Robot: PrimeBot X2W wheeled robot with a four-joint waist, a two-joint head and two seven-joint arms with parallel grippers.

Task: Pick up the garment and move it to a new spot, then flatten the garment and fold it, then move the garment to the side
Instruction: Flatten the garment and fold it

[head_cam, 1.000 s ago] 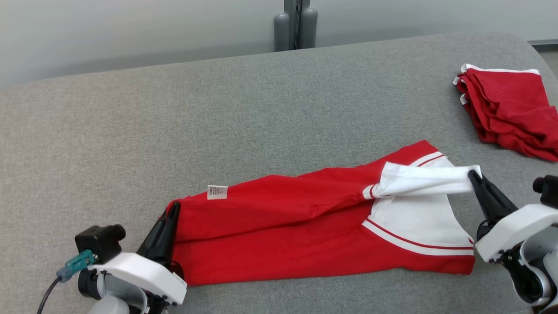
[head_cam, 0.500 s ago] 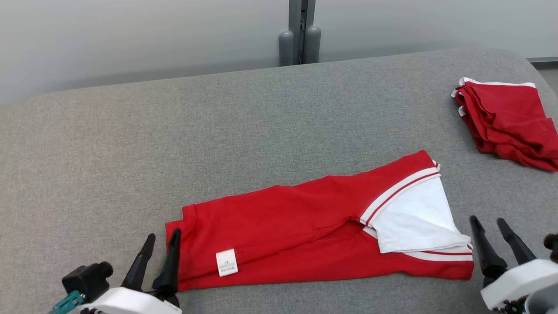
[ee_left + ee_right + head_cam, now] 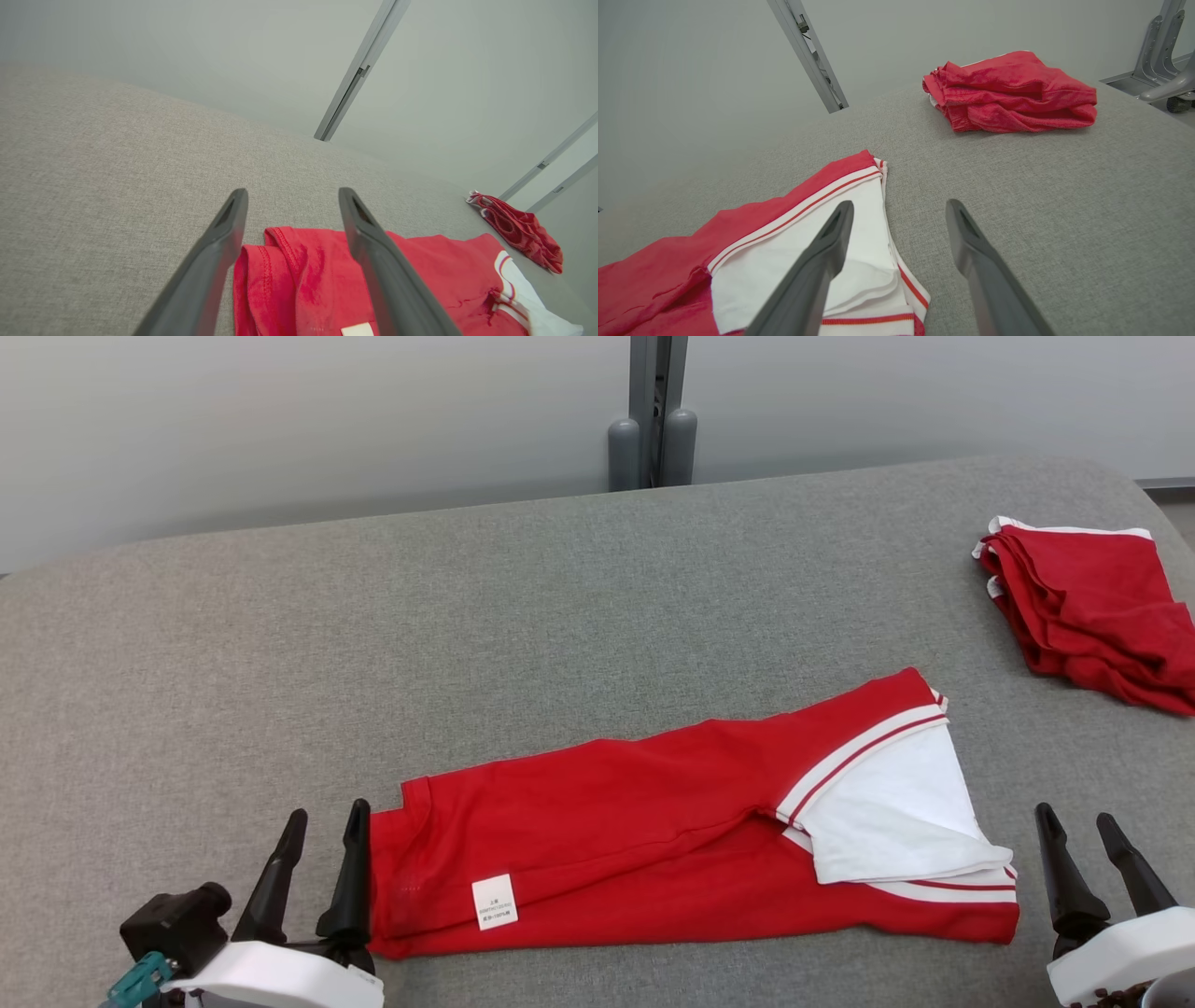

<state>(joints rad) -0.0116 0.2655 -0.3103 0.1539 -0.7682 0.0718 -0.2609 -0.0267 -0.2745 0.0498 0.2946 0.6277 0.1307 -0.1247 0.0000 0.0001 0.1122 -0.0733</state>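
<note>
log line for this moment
left tool open | right tool open | garment folded lengthwise, ungripped, on grey surface

Table (image 3: 373, 644) — garment (image 3: 653, 831) lying lengthwise across the near middle. Left gripper (image 3: 325, 814) just beside the garment's left end; right gripper (image 3: 1075, 817) near its right end. Folded pile (image 3: 1092, 607) — far right, well apart. Post (image 3: 653, 420) behind the table, centre.

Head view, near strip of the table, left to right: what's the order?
Order: left claw → red garment, with its white label near the left end and its white panel at the right end → right claw.
</note>
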